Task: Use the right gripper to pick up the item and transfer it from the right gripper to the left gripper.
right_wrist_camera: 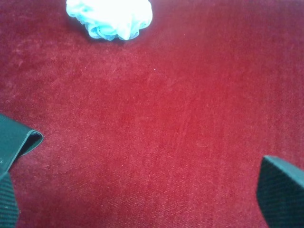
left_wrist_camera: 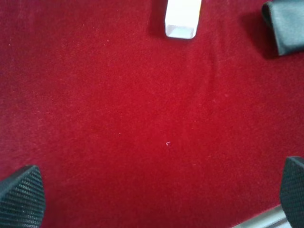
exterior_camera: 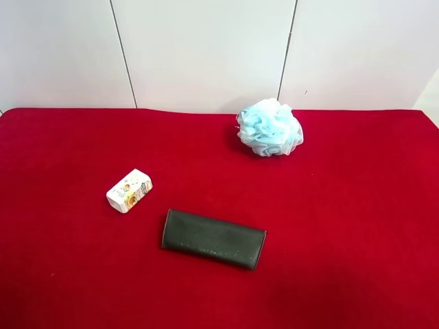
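The small fruit-print carton (exterior_camera: 129, 190) lies on its side on the red velvet tabletop (exterior_camera: 357, 226), held by nothing. Just beside it, apart, lies a long dark flat case (exterior_camera: 213, 238). A pale blue mesh pouf (exterior_camera: 269, 127) sits well apart, near the white tiled wall (exterior_camera: 206, 48). The left claw (left_wrist_camera: 152, 197) hangs over bare cloth, jaws spread wide and empty, with the carton's white end ahead of it. The right claw (right_wrist_camera: 142, 194) is likewise released and empty, with the case's corner beside one fingertip (right_wrist_camera: 281, 192).

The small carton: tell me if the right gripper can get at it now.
Probably yes. The carton lies alone on the red cloth, apart from the dark case, nothing on top. The right gripper is open and empty.
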{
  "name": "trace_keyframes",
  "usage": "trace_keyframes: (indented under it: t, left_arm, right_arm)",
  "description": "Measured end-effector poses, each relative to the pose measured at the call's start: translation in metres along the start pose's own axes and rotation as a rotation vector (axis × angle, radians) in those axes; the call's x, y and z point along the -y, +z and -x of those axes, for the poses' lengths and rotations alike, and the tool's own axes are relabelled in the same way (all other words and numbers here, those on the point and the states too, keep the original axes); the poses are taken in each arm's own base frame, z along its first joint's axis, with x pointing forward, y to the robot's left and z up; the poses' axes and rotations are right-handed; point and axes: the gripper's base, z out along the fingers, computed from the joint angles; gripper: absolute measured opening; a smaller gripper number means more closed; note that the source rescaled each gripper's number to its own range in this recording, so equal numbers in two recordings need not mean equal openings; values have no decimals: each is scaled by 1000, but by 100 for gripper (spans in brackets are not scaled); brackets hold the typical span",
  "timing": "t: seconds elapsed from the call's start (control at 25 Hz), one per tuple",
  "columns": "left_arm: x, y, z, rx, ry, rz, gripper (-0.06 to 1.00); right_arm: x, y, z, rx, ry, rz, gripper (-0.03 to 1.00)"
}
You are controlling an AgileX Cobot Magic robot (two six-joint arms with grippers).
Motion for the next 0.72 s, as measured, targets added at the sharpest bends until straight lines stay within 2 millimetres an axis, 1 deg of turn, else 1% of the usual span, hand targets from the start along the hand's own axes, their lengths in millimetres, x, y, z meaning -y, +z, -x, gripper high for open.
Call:
trace_keyframes:
  t: [0.16, 0.28, 0.4, 0.48, 0.56, 0.72]
  left_arm:
    - [2, -11, -36, 118, -10, -3, 100]
    - [2, -16, -55, 195, -15, -4, 100]
    - [5, -19, -69, 257, -23, -22, 100]
    - [6, -20, -77, 291, -28, -38, 100]
    - [8, -15, -80, 293, -31, -51, 100]
    - [9, -10, -76, 340, -36, -60, 100]
  right_arm:
    - [0, 0, 0, 0, 0, 0, 100]
    - [0, 0, 0, 0, 0, 0, 100]
    - [0, 0, 0, 0, 0, 0, 100]
    - [0, 0, 0, 0, 0, 0, 100]
    - [0, 0, 0, 0, 0, 0, 100]
    - [0, 0, 0, 0, 0, 0, 100]
